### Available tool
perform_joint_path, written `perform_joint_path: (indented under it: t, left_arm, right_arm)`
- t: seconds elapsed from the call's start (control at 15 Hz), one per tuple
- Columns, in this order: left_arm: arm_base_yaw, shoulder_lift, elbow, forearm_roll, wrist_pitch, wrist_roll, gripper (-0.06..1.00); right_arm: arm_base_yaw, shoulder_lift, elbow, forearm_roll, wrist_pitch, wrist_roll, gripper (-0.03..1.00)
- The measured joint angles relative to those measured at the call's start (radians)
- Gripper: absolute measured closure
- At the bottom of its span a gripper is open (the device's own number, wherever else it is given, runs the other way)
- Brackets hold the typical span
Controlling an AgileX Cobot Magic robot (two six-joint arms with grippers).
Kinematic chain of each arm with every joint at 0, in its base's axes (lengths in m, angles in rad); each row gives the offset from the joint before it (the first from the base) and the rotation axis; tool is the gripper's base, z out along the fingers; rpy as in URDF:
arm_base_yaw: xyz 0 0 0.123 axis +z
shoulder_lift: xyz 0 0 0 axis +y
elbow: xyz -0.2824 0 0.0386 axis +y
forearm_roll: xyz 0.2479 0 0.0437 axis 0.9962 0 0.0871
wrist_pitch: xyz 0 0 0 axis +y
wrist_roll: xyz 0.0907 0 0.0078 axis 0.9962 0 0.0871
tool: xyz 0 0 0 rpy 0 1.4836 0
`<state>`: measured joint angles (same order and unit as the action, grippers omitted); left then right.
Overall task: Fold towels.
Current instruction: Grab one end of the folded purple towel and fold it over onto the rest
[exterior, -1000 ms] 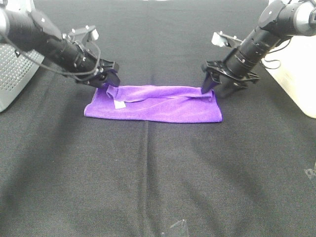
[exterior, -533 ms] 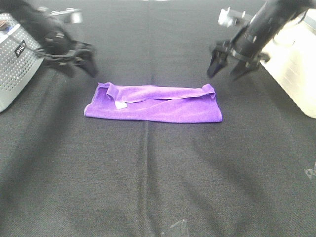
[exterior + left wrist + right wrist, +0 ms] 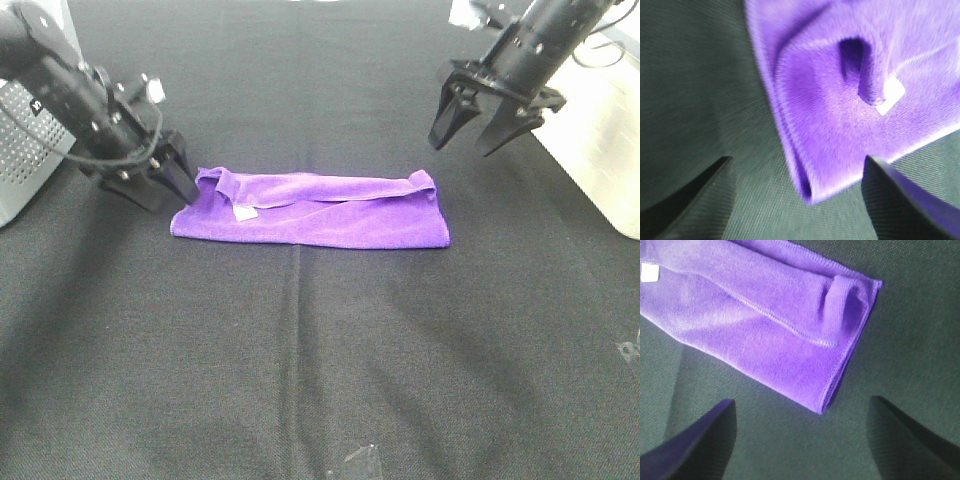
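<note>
The purple towel (image 3: 310,210) lies on the black table folded into a long strip, with its white tag (image 3: 243,212) near the left end and both back corners curled up. My left gripper (image 3: 165,192) is open and low at the towel's left end. In the left wrist view the towel's corner (image 3: 810,190) lies between the fingers (image 3: 690,195). My right gripper (image 3: 463,143) is open and empty, raised behind the towel's right end. In the right wrist view the towel (image 3: 765,330) lies beyond the spread fingers (image 3: 695,440).
A grey perforated box (image 3: 25,140) stands at the left edge behind the left arm. A cream-coloured container (image 3: 600,130) stands at the right edge. A small clear object (image 3: 355,462) lies at the table's front edge.
Both grippers let go of the towel's back corners and lifted away. The left gripper has since come down to the towel's left end. The right gripper stays raised.
</note>
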<state>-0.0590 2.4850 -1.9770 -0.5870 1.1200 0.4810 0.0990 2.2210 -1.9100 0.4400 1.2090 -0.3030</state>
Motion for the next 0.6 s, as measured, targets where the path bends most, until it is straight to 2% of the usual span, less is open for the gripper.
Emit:
perform_joint_path:
  t: [0.33,0.6]
  left_arm:
    - [0.001,0.031,-0.024,-0.047,-0.009,0.007,0.28]
    - [-0.022,0.084,-0.108,-0.09,0.024,-0.028,0.28]
  right_arm:
    - [0.0,0.0,0.0,-0.001,0.004,0.01,0.26]
    - [0.0,0.0,0.0,-0.001,0.004,0.01,0.26]
